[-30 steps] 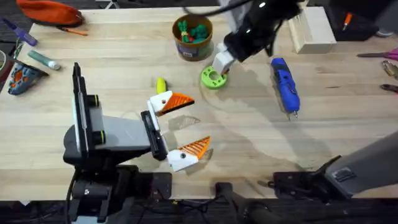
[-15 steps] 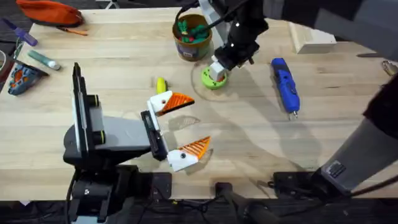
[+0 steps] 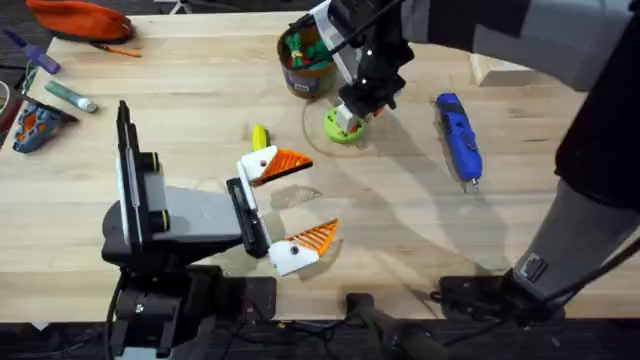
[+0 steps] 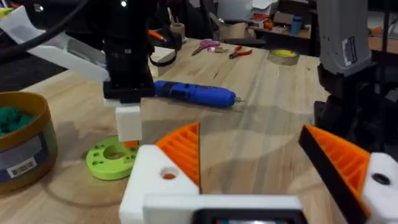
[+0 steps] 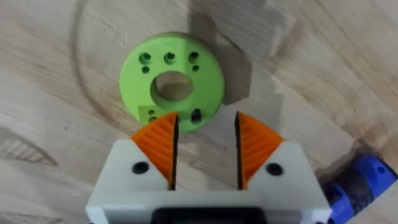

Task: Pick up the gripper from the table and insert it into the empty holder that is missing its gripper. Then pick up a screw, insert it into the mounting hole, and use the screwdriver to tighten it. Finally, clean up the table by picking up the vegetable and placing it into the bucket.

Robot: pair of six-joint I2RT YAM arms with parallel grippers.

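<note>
Right pincer (image 3: 347, 117) reaches across the wooden surface (image 3: 420, 230) and hangs directly over the green holed disc (image 3: 342, 127); in its own wrist view the pincer (image 5: 205, 146) shows both orange ribbed pads (image 5: 160, 144) apart, a clear gap between them, nothing held; the disc (image 5: 171, 81) lies flat just beyond the pad tips, its edge under them.

Left pincer (image 3: 290, 205) sits low near the middle of the surface, fingers spread wide, empty; each white holder (image 3: 257, 167) carries its orange fingertip; from the left wrist camera the near holder (image 4: 157, 180) with orange pad stands beside the second finger (image 4: 348, 163), well separated.

Screwdriver (image 3: 459, 137), blue, lies flat on the surface to the right of the disc, thin tip pointing toward the arms' bases; also seen lying behind the right arm from the left wrist (image 4: 196, 95); a blue end shows at the corner of the right wrist view (image 5: 357, 186).

Vegetable (image 3: 259, 136), yellow corn, lies on the surface just beyond the left pincer's far finger, left of the disc.

Bucket (image 3: 303, 62), brown-gold, stands upright beyond the disc, holding green and orange toy pieces; partly covered by the right arm; its labelled wall appears near the disc in the left wrist view (image 4: 25, 155).
</note>
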